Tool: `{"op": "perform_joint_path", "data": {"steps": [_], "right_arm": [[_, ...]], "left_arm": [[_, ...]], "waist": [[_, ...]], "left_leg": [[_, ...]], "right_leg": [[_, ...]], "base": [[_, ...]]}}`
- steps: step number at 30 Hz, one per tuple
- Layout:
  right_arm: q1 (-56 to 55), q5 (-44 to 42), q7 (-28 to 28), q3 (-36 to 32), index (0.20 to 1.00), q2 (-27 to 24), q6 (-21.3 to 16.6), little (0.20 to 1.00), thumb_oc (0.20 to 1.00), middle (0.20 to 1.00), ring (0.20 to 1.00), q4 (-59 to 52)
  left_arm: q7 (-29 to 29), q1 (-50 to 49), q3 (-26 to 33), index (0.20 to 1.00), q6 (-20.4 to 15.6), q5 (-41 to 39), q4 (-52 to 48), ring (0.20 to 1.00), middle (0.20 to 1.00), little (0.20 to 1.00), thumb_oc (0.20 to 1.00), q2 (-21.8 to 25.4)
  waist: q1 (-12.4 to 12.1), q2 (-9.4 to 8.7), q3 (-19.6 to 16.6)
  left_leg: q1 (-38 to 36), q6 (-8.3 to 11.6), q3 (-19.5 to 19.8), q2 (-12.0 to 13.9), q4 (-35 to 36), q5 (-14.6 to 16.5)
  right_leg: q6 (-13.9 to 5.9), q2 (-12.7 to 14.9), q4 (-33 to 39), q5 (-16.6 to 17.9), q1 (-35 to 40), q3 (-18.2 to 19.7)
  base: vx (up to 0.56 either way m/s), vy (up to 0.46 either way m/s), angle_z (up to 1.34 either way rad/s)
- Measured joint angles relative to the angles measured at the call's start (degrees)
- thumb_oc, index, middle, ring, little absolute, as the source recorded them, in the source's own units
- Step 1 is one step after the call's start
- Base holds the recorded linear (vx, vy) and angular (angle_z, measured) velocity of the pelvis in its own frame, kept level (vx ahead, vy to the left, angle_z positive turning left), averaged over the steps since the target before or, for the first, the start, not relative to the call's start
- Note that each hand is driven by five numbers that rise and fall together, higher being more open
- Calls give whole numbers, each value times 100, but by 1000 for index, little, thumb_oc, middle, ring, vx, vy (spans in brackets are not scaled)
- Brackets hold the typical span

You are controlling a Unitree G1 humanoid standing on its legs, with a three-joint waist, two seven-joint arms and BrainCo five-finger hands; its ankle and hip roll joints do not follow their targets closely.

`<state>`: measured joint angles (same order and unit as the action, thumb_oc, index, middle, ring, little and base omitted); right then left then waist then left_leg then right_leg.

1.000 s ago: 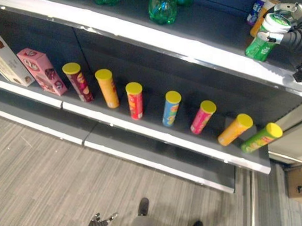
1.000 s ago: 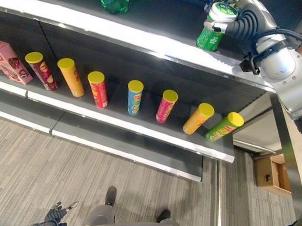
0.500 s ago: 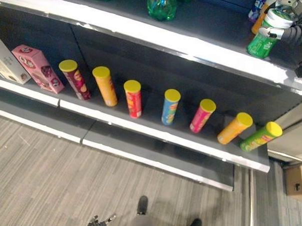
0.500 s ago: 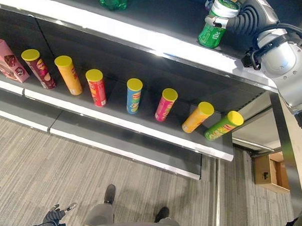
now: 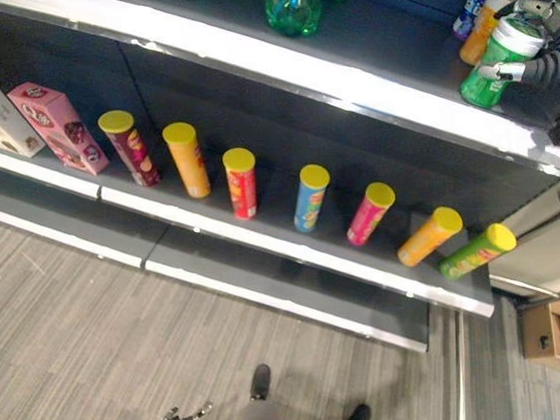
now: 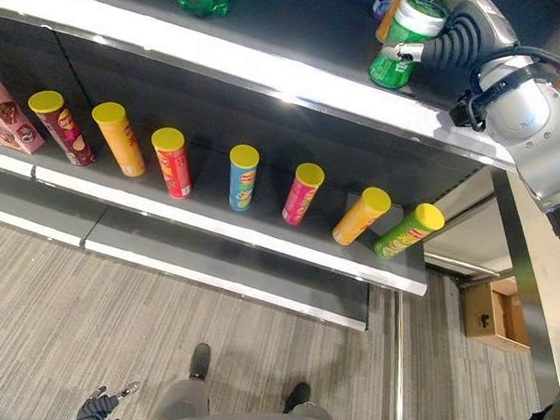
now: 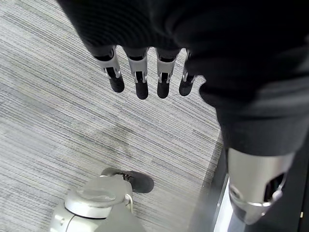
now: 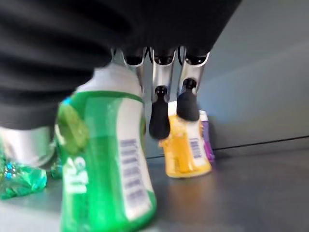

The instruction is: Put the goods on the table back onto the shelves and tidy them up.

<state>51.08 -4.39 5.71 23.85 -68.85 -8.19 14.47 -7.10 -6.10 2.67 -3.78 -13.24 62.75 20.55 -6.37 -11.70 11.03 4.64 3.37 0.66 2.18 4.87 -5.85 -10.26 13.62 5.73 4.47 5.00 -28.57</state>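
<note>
Low over the grey striped carpet floor [image 7: 58, 96], the left hand [image 7: 140, 77] hangs with fingers straight and relaxed, holding nothing. Farther off, seven yellow-lidded tube cans [image 5: 241, 182] stand in a row on the dark lower shelf [image 5: 263, 243], with a pink carton [image 5: 57, 126] beside them and a white box cut off at the edge. On the upper shelf [image 6: 255, 67], the right hand [image 6: 445, 40] grips the green white-capped bottle [image 6: 399, 51]; its base seems to rest there, tilted. Behind stand an orange bottle [image 8: 186, 147], a half-hidden purple one, and green glass bottles [image 5: 292, 7] cut off above.
</note>
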Motion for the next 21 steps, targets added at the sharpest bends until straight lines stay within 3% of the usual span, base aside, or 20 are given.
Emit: {"op": "perform_joint_path", "data": {"steps": [17, 21], "right_arm": [[-423, 2, 29, -345, 1000, 34, 6, 1000, 1000, 1000, 1000, -292], [-769, 180, 230, -1036, 1000, 362, 36, 1000, 1000, 1000, 1000, -507]], "left_arm": [[-10, -19, 4, 1000, 1, 0, -10, 1000, 1000, 1000, 1000, 1], [-43, -53, 5, 1000, 7, 0, -54, 1000, 1000, 1000, 1000, -10]], "waist": [[-5, 1, 0], [-6, 8, 5]], "left_leg": [[-15, 1, -13, 21, 5, 1], [-17, 3, -18, 22, 7, 2]], "right_leg": [[1, -18, 0, 0, 2, 16], [2, -17, 0, 0, 0, 25]], "base": [[0, 0, 0], [0, 0, 0]]}}
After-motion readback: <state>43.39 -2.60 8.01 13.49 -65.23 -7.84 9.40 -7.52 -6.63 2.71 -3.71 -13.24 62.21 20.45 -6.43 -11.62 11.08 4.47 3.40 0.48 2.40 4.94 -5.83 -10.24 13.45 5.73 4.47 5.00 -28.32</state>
